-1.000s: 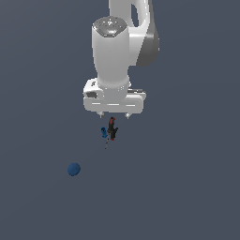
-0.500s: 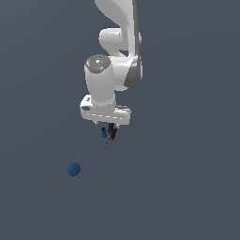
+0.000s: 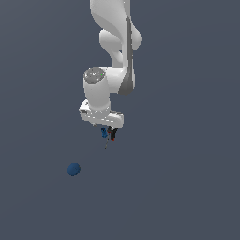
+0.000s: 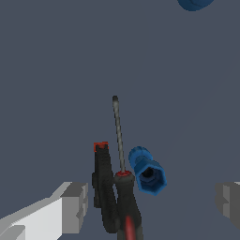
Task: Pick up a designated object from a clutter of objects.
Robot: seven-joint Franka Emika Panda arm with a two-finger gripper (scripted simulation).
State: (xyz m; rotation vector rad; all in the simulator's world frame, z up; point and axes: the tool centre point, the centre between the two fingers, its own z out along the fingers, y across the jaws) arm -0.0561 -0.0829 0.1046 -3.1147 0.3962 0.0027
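Arm's swung toward exterior view's left since 1 s ago; hand (image 3: 108, 133) now over blue piece (image 3: 104, 133) & clutter, ball (image 3: 73, 169) well apart. Wrist view: fingers (image 4: 75, 201) spread wide, released; blue piece (image 4: 147, 170) between them beside screwdriver (image 4: 121, 159). Prob. pre-grasp.

white Panda arm bent down from above, wrist pointing downward and slightly tilted, gripper (image 3: 108, 132) low over the floor, grey fingertips (image 4: 75, 206) spread wide apart in the wrist view, nothing clamped between
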